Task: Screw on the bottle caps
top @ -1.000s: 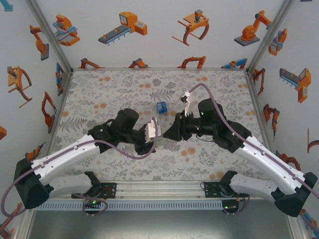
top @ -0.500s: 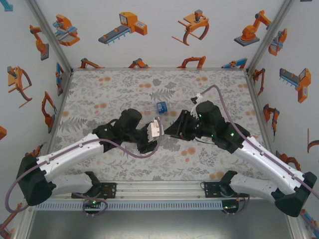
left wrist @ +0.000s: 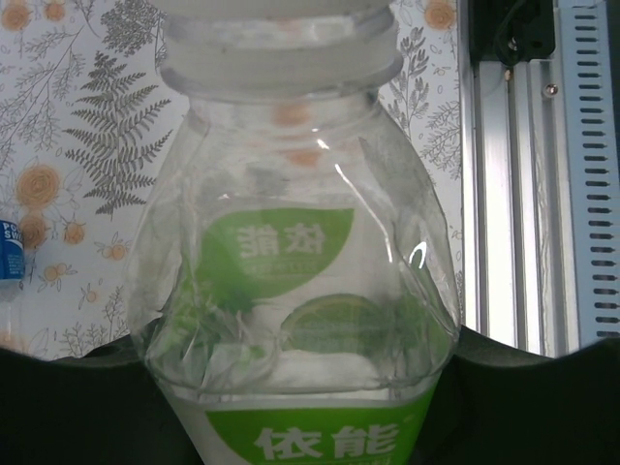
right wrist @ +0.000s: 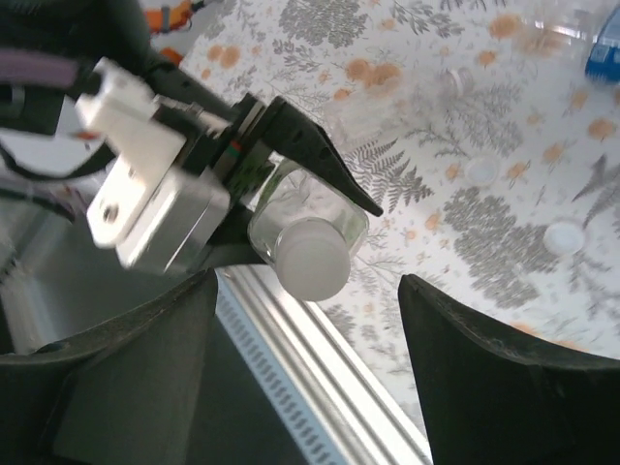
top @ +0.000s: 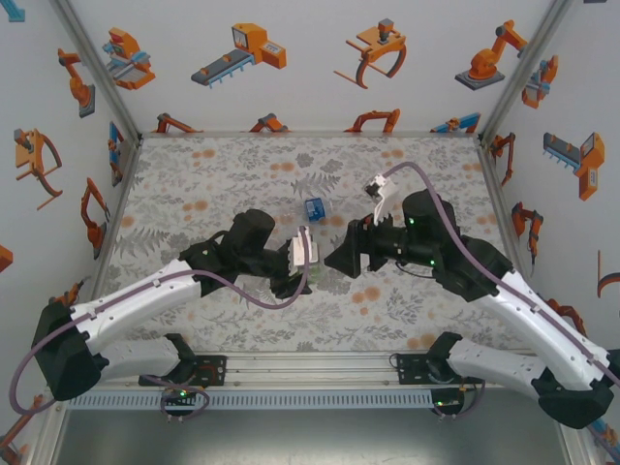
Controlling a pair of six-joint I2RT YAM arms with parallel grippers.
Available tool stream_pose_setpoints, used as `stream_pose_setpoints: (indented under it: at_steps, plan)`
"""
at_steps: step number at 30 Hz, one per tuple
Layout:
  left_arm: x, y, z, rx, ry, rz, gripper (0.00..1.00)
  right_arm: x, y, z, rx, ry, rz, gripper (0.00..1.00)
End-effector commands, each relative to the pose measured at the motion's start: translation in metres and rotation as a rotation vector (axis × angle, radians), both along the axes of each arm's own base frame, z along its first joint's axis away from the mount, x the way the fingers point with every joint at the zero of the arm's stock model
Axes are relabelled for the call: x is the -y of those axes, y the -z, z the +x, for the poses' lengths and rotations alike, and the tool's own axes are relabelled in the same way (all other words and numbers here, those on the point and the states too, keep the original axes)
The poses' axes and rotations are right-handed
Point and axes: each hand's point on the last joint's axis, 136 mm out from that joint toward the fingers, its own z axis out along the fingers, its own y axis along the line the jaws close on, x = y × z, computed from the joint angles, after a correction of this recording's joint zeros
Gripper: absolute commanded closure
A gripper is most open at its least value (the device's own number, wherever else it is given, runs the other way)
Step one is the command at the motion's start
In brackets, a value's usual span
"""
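The left pincer [top: 302,263] is clamped on the body of a clear bottle with a green label [left wrist: 291,320], holding it off the bench [top: 194,184] near the middle. A white cap [right wrist: 312,258] sits on the bottle's neck, pointing toward the right pincer [top: 331,262], whose fingers [right wrist: 145,378] stand apart on either side of the cap without touching it. Further right on the bench lie two loose white caps [right wrist: 481,171] [right wrist: 564,237], and beyond them a bottle with a blue label [top: 313,209] on its side.

right claw [top: 332,260] | jaws spread, pulled back from cap [right wrist: 312,258] | right arm [top: 465,266] shifted rightward
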Motion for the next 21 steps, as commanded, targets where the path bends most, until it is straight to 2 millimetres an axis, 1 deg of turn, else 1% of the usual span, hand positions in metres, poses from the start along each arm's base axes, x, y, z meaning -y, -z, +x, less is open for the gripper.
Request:
stream_pose_setpoints:
  at_steps: [1,4,6,7,8,11,16,21]
  plan:
    - [0.001,-0.016,-0.013,-0.009,0.057,-0.046,1.0,-0.006,-0.021,-0.022,0.271,-0.222,-0.025,0.33]
    - [0.001,-0.017,-0.017,-0.017,0.078,-0.049,1.0,-0.009,-0.027,-0.044,0.393,-0.379,-0.018,0.33]
    - [0.0,-0.017,-0.019,-0.015,0.087,-0.048,1.0,-0.008,-0.026,-0.057,0.477,-0.469,-0.015,0.33]
    - [-0.001,-0.016,-0.019,-0.016,0.088,-0.047,1.0,-0.007,-0.024,-0.061,0.516,-0.496,-0.016,0.33]
    - [0.0,-0.016,-0.02,-0.017,0.092,-0.046,1.0,-0.007,-0.022,-0.062,0.547,-0.508,-0.019,0.33]
    - [0.0,-0.017,-0.023,-0.024,0.104,-0.048,1.0,-0.007,-0.017,-0.057,0.579,-0.487,-0.035,0.33]
    - [-0.002,-0.022,-0.027,-0.024,0.12,-0.062,1.0,-0.012,-0.011,-0.056,0.558,-0.518,-0.042,0.36]
    - [-0.003,-0.024,-0.029,-0.024,0.129,-0.061,1.0,-0.019,-0.012,-0.054,0.538,-0.519,-0.012,0.4]
